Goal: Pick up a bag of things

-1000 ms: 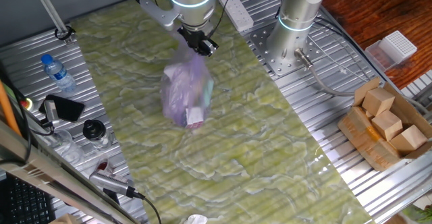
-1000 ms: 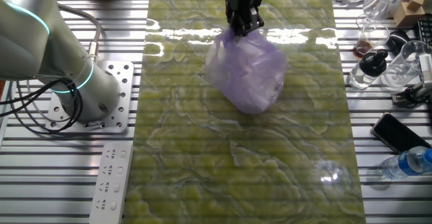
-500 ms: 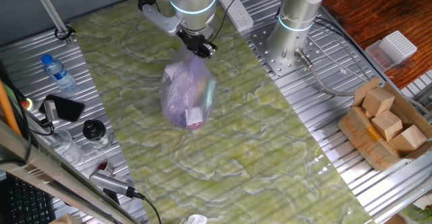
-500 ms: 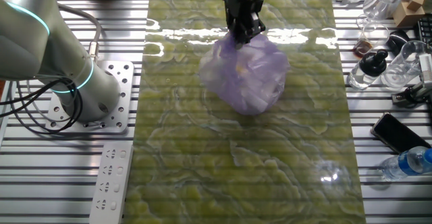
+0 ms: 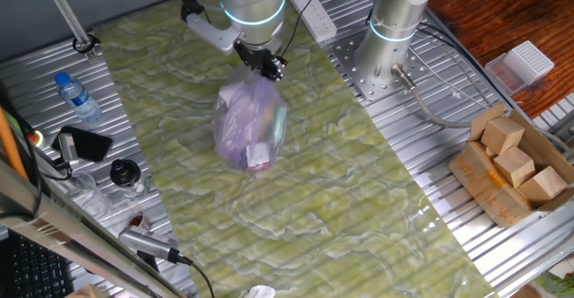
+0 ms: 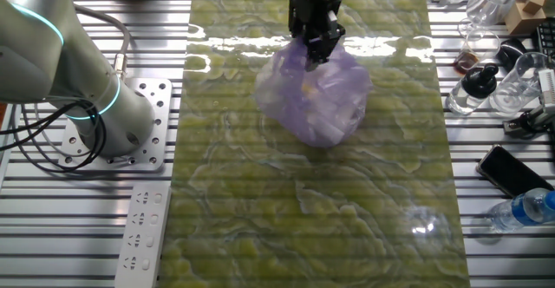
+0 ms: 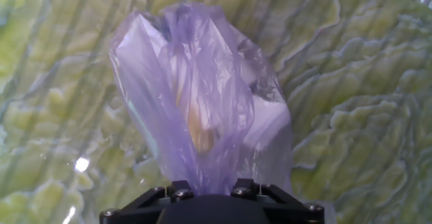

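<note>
A: Hanging from the gripper (image 5: 265, 65) is the bag of things (image 5: 249, 129), pale purple and crinkled; its gathered neck is pinched between the 2 fingers, which are closing narrow on the plastic.

B: Where is the bag sitting?

A: Over the far half of the green marbled mat (image 5: 305, 208), body bulging below the gripper. Cannot tell whether the bottom is touching the mat. In the hand view the neck is running straight up into the jaws, with a yellowish item (image 7: 199, 133) and a white block (image 7: 266, 126) showing through the film. A small white-pink cube (image 5: 258, 155) is pressing against the bag's low end, and a teal edge (image 5: 281, 123) is showing along 1 side.

B: Surroundings?

A: The arm's base (image 5: 387, 42) is standing just off the mat's edge on the slatted table (image 5: 448, 235), a white power strip (image 5: 313, 13) lying beside it. A cardboard box of wooden blocks (image 5: 513, 168) is sitting well apart on that side. On the opposite side, a water bottle (image 5: 77, 98), a black phone (image 5: 85, 143) and a black-capped jar (image 5: 126, 174) are lying off the mat.
</note>
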Available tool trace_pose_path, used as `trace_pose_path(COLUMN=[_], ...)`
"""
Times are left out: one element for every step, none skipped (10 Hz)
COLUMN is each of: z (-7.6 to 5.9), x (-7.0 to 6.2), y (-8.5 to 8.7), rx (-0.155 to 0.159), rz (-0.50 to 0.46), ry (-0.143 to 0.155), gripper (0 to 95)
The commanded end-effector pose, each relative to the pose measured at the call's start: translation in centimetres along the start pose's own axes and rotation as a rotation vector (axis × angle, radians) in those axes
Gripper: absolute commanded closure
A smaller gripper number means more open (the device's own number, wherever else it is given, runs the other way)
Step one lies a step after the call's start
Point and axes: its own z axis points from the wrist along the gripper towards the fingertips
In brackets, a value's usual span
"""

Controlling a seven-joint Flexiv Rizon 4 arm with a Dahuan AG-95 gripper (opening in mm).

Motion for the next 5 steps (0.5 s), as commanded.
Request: trace_pose_path(z=[-0.1,0.1,0.4,0.8,1.3], x=[-0.4,-0.8,-1.1,-1.2,-1.3], y=[-0.7,-1.2,-1.5,-1.7,-1.8], rx=[-0.023,-0.025,-0.027,-0.028,-0.035], rz=[-0.040,-0.042,-0.043,-0.047,-0.061], ry=[0.041,0.049,0.060,0.070,0.090], gripper=[57.0,57.0,38.0,38.0,38.0])
